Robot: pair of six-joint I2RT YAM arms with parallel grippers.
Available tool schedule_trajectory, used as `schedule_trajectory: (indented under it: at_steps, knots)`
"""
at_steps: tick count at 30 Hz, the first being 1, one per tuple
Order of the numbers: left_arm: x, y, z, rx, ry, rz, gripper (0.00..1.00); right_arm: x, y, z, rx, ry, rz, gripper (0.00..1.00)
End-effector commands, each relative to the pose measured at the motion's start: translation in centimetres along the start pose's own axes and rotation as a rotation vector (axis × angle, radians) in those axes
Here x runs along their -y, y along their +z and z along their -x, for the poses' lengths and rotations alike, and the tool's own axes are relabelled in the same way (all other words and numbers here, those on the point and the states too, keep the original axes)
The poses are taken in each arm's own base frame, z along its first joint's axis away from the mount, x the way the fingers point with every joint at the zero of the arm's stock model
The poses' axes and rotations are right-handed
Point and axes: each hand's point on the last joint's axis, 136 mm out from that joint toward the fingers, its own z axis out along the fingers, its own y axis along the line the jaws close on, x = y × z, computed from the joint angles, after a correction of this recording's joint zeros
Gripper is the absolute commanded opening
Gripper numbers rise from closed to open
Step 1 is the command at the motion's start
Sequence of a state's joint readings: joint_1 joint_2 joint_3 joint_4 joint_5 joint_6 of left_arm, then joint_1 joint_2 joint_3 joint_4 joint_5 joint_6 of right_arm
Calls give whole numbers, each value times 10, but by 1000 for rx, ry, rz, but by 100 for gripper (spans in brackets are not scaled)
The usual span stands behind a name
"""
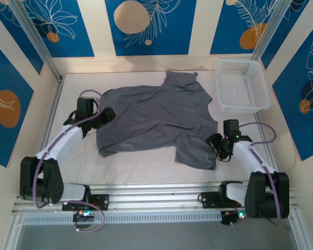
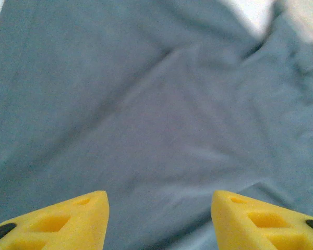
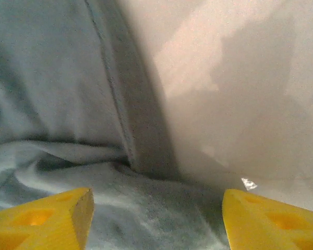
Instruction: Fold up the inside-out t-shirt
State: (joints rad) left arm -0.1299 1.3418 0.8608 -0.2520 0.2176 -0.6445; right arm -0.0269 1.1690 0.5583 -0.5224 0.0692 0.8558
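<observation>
The t-shirt [image 1: 156, 117] lies spread across the middle of the table [image 1: 141, 169]. It is mostly flat, with its corner at about 5 o'clock rumpled into a loose flap [image 1: 195, 151]. The white basket [image 1: 242, 83] stands apart at 2 o'clock, so I judge it has no part in this step.

My left gripper [image 1: 110, 114] sits at the shirt's 9 o'clock edge. From my left wrist I look down at a slant on grey cloth, and my fingers [image 2: 68, 219] are spread with nothing between them. My right gripper [image 1: 217, 145] sits at the shirt's 4 o'clock side, just beside the flap. Its fingers [image 3: 274, 219] are also spread wide and hold nothing. Below them a stitched hem [image 3: 112, 88] runs toward 12 o'clock, with bare table to the 3 o'clock side of it.

I take it I am placed on opposite sides so that each arm has its own edge to pinch. The shirt is far too wide for one arm to carry over neatly. The fold looks barely begun. Next I would need a clean pinch on a single layer at each edge.
</observation>
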Motion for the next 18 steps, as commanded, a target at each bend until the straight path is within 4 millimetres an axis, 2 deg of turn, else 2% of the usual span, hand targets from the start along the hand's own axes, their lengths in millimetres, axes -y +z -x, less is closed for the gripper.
schedule_trajectory:
  at_steps: [1,2,4,5,6,8,10,13,14,15,16,18]
  knots:
    - [-23,-6,-22,-35,36,87,54,2,9,-31,-144,10,-13,69]
    - [-25,-6,-25,-41,36,91,54,1,10,-39,-163,12,-12,63]
    - [-29,-8,-28,-49,39,105,54,-4,11,-53,-187,-8,3,39]
    - [-30,-9,-30,-54,38,114,54,-5,10,-60,-191,-20,-2,22]
    - [-31,-10,-30,-53,41,117,54,-6,7,-66,-195,-32,-5,12]
    - [-30,-12,-30,-49,38,113,54,-6,2,-80,-211,-58,-17,3]
    - [-29,-13,-30,-45,36,109,54,0,-2,-98,-247,-79,-47,2]
    - [-32,-16,-31,-40,38,123,54,16,-8,-131,-325,-120,-105,8]
    - [-33,-17,-31,-37,41,126,54,21,-9,-141,-351,-140,-112,13]
    - [-34,-18,-31,-32,44,132,54,21,-12,-147,-367,-160,-103,22]
    - [-36,-19,-32,-30,44,136,54,20,-16,-147,-362,-168,-100,31]
    - [-37,-19,-34,-29,44,136,54,13,-29,-128,-270,-195,-85,46]
